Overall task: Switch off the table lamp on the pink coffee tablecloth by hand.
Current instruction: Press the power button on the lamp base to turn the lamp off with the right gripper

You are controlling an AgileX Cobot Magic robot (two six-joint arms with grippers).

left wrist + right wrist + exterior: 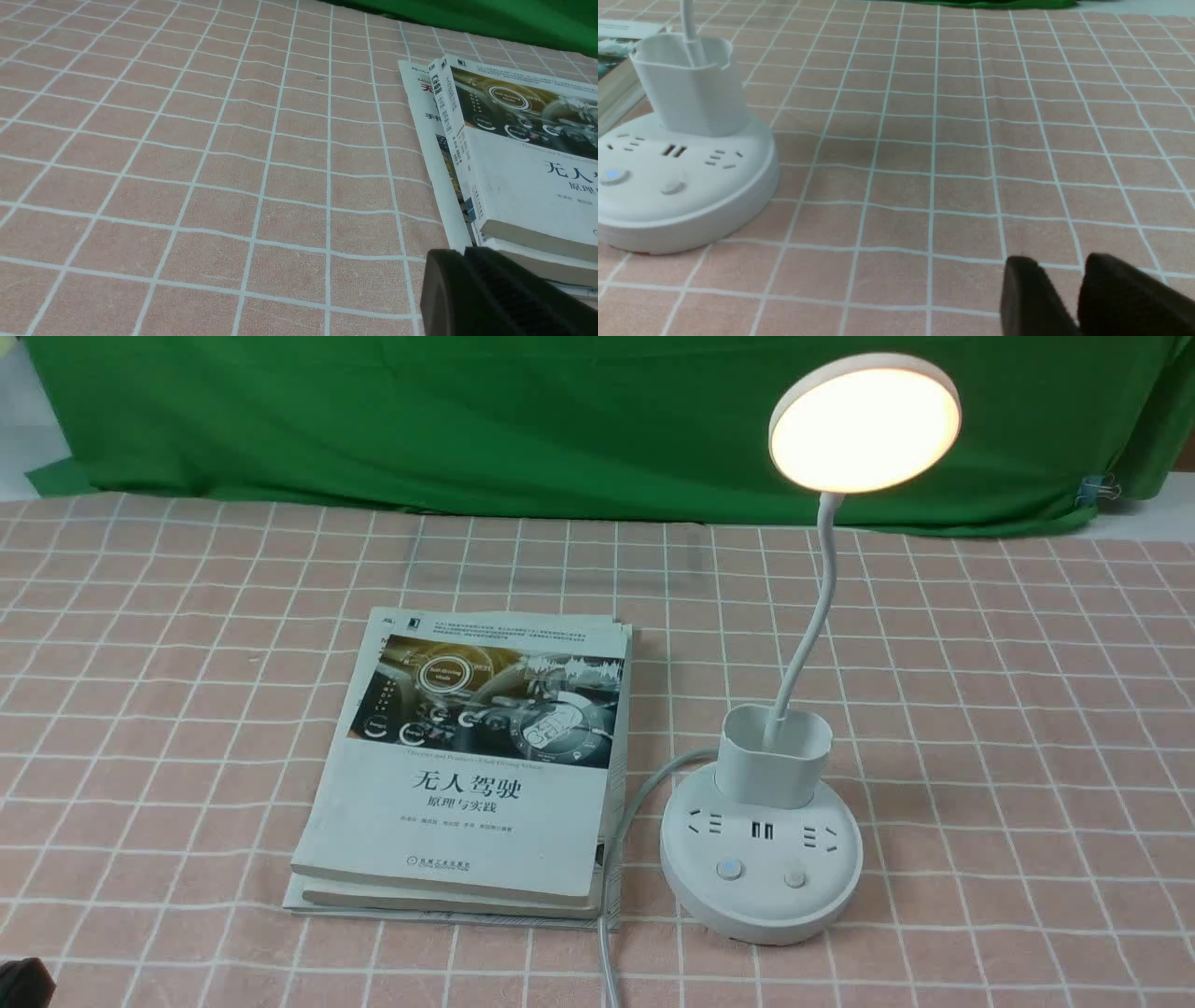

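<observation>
The white table lamp (761, 868) stands on the pink coffee tablecloth (1027, 709) right of centre. Its disc head (864, 422) glows warm. The round base carries two buttons; the left button (727, 870) shows a blue light. In the right wrist view the lamp base (682, 186) lies well off to one side of my right gripper (1059, 266), which hangs low over bare cloth with a narrow gap between its black fingers, empty. My left gripper (465, 252) is shut and empty, well to the left of the books. In the front view only a dark corner of my left hand (23, 980) shows.
A stack of books (476, 756) lies just left of the lamp, also in the left wrist view (528, 177). The lamp's white cord (611, 896) runs between books and base to the front edge. A green backdrop cloth (467, 420) hangs at the back.
</observation>
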